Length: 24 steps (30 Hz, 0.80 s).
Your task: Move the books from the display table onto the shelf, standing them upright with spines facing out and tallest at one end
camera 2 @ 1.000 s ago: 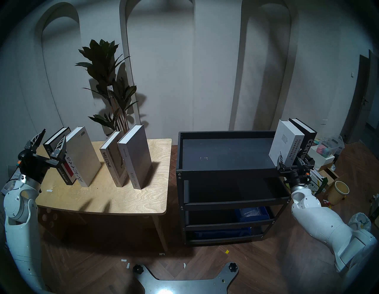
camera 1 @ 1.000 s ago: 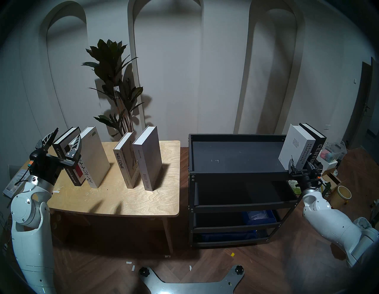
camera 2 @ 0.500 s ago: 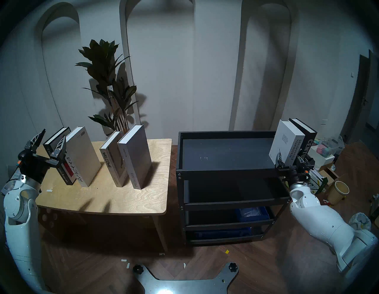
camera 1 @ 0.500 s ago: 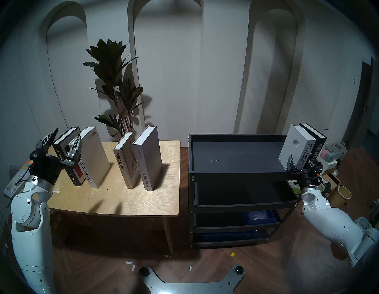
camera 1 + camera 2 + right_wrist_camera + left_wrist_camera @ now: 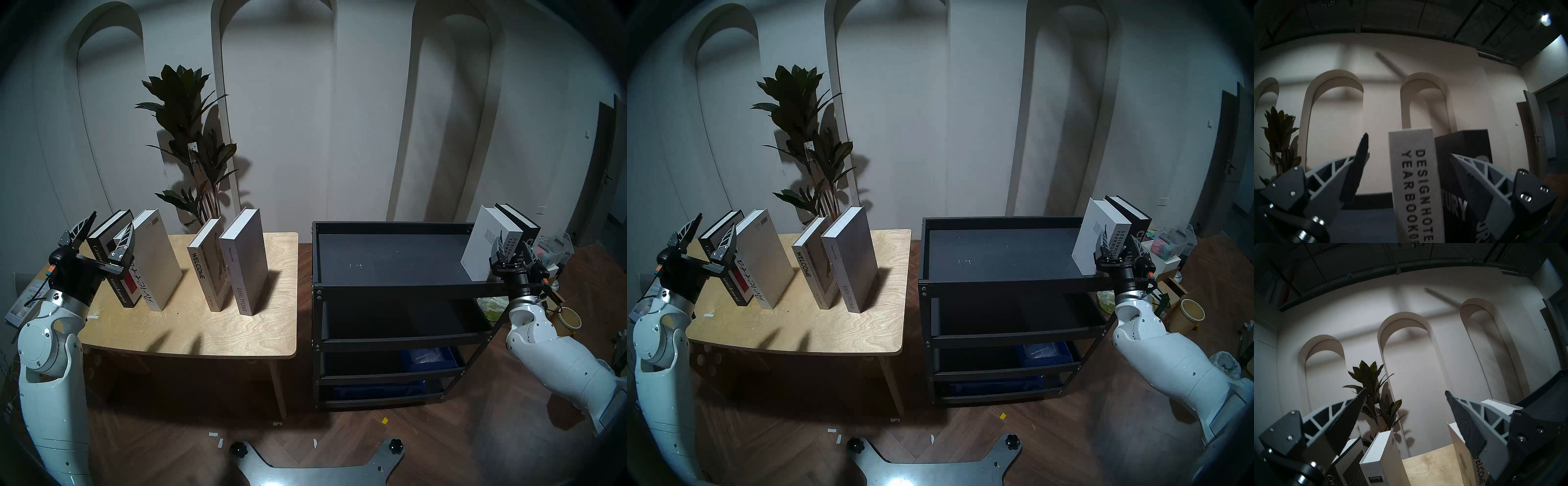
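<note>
On the plywood display table (image 5: pixel 237 332) four books stand upright: black Crime and Punishment (image 5: pixel 117 271), white Arietta (image 5: pixel 159 258), Welcome (image 5: pixel 203 264) and grey Special Issue (image 5: pixel 246 261). My left gripper (image 5: pixel 112 220) hovers open in front of the black book's spine, fingers pointing up and touching nothing (image 5: pixel 1406 390). At the right end of the black shelf (image 5: pixel 390 258) stand the white Designhotels Yearbook (image 5: pixel 481 237) and black Century (image 5: pixel 529 230). My right gripper (image 5: pixel 513 237) is open just before their spines; the Yearbook spine (image 5: pixel 1413 178) shows between its fingers.
A tall potted plant (image 5: pixel 190 135) stands behind the table. A thin grey book (image 5: pixel 27 298) lies at the table's far left. Blue bins (image 5: pixel 427 359) sit in the shelf's lower tiers. A cup (image 5: pixel 570 317) and boxes clutter the floor to the right.
My right gripper has risen from the shelf's front edge and shifted right, now level with the Yearbook and Century spines. The left arm has not moved.
</note>
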Motion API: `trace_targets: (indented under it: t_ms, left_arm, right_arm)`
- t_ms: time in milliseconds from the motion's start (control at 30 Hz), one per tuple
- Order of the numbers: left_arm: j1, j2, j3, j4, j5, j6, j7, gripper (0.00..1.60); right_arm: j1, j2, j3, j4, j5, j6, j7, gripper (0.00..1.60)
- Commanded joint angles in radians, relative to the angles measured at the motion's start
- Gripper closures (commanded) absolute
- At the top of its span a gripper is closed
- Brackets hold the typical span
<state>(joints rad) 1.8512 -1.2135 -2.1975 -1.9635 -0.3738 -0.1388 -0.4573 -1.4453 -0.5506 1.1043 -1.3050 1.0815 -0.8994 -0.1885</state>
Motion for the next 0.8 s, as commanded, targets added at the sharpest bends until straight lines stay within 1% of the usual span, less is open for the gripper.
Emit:
trace_targets:
  t_ms: [0, 33, 133, 167, 200, 267, 333, 367, 400, 467, 500, 533, 667, 700, 767]
  left_arm:
    - [-0.008, 0.008, -0.004, -0.009, 0.0, -0.004, -0.002, 0.0]
    - [-0.009, 0.009, -0.003, -0.006, 0.0, -0.004, -0.002, 0.0]
    - [-0.008, 0.014, -0.003, 0.002, -0.002, -0.003, -0.007, 0.0]
    - [-0.007, 0.015, -0.004, 0.004, -0.003, -0.003, -0.009, 0.0]
    - [-0.006, 0.015, -0.005, 0.006, -0.004, -0.002, -0.011, 0.0]
    - [-0.001, 0.016, -0.008, 0.01, -0.009, -0.001, -0.017, 0.0]
    - [0.005, 0.016, -0.011, 0.014, -0.009, -0.002, -0.023, 0.0]
    - [0.005, 0.016, -0.011, 0.014, -0.009, -0.002, -0.023, 0.0]
    - [0.011, 0.013, -0.013, 0.017, -0.01, -0.004, -0.029, 0.0]
    - [0.017, 0.01, -0.018, 0.018, -0.012, -0.006, -0.036, 0.0]
    - [0.021, 0.009, -0.021, 0.019, -0.012, -0.007, -0.037, 0.0]
    - [0.024, 0.007, -0.024, 0.019, -0.013, -0.007, -0.039, 0.0]
    - [0.037, 0.002, -0.034, 0.019, -0.017, -0.009, -0.048, 0.0]
    - [0.037, 0.002, -0.034, 0.019, -0.017, -0.009, -0.048, 0.0]
    - [0.047, -0.001, -0.041, 0.02, -0.02, -0.01, -0.053, 0.0]
  right_arm:
    - [-0.108, 0.091, 0.067, -0.121, 0.023, -0.06, -0.075, 0.0]
    - [-0.13, 0.1, 0.078, -0.142, 0.019, -0.06, -0.085, 0.0]
    - [-0.162, 0.113, 0.092, -0.179, 0.013, -0.06, -0.107, 0.0]
    - [-0.185, 0.121, 0.107, -0.204, 0.015, -0.06, -0.117, 0.0]
    - [-0.186, 0.12, 0.11, -0.207, 0.014, -0.06, -0.116, 0.0]
    - [-0.22, 0.129, 0.135, -0.246, 0.001, -0.06, -0.126, 0.0]
    - [-0.239, 0.122, 0.151, -0.277, 0.002, -0.06, -0.121, 0.0]
    - [-0.239, 0.122, 0.151, -0.277, 0.002, -0.06, -0.121, 0.0]
    - [-0.241, 0.104, 0.154, -0.295, -0.008, -0.06, -0.11, 0.0]
    - [-0.253, 0.094, 0.157, -0.336, -0.02, -0.06, -0.111, 0.0]
    - [-0.247, 0.082, 0.15, -0.354, -0.016, -0.06, -0.107, 0.0]
    - [-0.236, 0.068, 0.142, -0.352, -0.023, -0.06, -0.098, 0.0]
    - [-0.227, 0.024, 0.106, -0.42, -0.044, -0.06, -0.086, 0.0]
    - [-0.227, 0.024, 0.106, -0.42, -0.044, -0.06, -0.086, 0.0]
    - [-0.219, -0.017, 0.068, -0.462, -0.056, -0.06, -0.067, 0.0]
